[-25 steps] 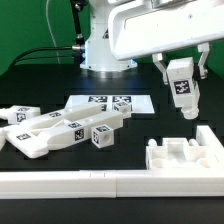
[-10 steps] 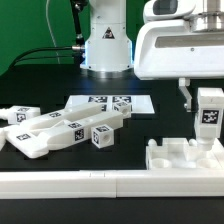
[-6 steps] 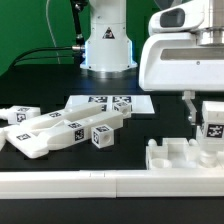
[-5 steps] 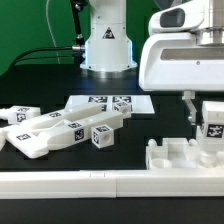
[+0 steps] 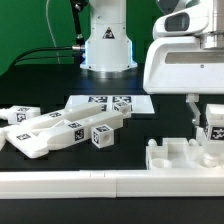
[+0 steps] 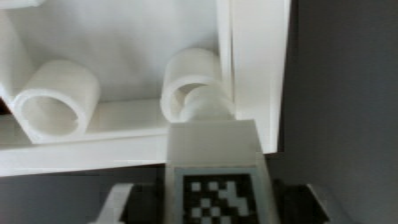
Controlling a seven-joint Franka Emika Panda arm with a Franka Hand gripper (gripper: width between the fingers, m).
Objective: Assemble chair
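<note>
Black table, parts listed near to far. Rail: along the front edge. Seat block: just behind it, at the exterior view's right. Gripper: over the block's near right corner, jaws partly closed and clamped on an upright tagged leg. I cannot tell whether its lower end touches the block. Loose tagged parts: at the left. Marker board: behind them. Arm base: farthest.

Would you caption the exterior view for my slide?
Fingers hold tagged chair part at seat block; loose parts lie nearby.
</note>
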